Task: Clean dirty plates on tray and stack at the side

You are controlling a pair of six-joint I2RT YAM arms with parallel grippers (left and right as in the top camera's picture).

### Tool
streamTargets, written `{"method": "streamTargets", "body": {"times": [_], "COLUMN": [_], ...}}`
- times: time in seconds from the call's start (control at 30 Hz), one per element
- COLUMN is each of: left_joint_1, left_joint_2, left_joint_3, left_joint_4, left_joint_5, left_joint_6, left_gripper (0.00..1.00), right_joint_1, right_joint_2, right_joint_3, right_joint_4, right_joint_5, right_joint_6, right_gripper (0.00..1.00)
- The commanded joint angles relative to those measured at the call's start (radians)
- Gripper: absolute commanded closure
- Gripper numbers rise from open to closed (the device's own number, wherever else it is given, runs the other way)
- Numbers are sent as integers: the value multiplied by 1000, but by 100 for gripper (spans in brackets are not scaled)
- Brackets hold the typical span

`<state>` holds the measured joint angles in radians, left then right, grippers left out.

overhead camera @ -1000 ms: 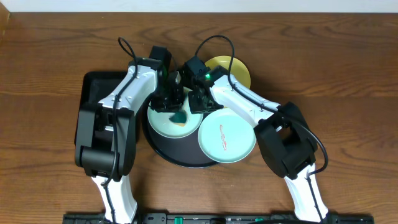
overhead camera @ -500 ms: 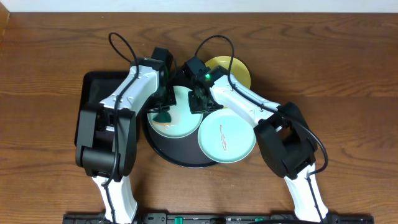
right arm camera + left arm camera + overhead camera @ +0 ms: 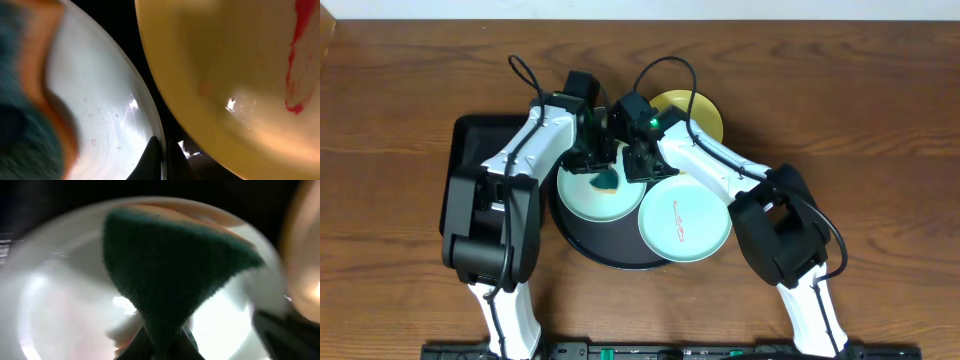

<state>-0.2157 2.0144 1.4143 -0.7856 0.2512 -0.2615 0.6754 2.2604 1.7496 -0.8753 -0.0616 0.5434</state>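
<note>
A mint plate [image 3: 595,195] lies on the left of the round black tray [image 3: 610,245]. My left gripper [image 3: 600,160] is shut on a teal and orange sponge [image 3: 607,181] [image 3: 165,275] pressed onto that plate [image 3: 60,295]. My right gripper [image 3: 638,162] [image 3: 162,152] is shut on the same plate's rim [image 3: 105,110]. A second mint plate [image 3: 684,222] with a red smear rests on the tray's right rim. The pale yellow plate [image 3: 692,112] [image 3: 225,75], with red smears, sits at the tray's far right.
A rectangular black tray [image 3: 475,165] lies left of the round tray, partly under my left arm. Bare wooden table [image 3: 880,130] lies to the right and far left.
My left gripper swept the sponge left across the plate, then back right towards its middle. My right gripper kept hold of the rim.
</note>
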Motion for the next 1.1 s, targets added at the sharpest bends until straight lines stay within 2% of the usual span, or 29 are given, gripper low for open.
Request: {"method": "streamTargets", "body": {"times": [0.0,0.13,0.33,0.57,0.77,0.9,1.07], "left_joint_1": [44,93,162,293,411,440,440], "left_joint_2": [9,-20,-152,-329,-365,-365,-365], "left_joint_3": [48,134,237,239,239,236,230], "left_joint_4": [-24,-108,-257,-328,-351,-381,-384], "left_joint_5": [-243,-305,-305,-305,-301,-282,-283], "left_joint_6": [-105,-107,-106,-79,-54,-33,-19], "left_gripper": [92,93,93,92,93,92,93], "right_joint_1": [7,7,7,7,7,13,61], "right_joint_2": [20,20,20,19,-29,-94,-187], "right_joint_3": [2,2,3,29,72,80,80], "right_joint_4": [-15,-19,-14,18,3,2,-5], "right_joint_5": [46,46,38,-122,-129,-34,249], "right_joint_6": [-18,-18,-21,-152,-238,-251,-310], "right_gripper": [99,99,99,99,99,99,99]}}
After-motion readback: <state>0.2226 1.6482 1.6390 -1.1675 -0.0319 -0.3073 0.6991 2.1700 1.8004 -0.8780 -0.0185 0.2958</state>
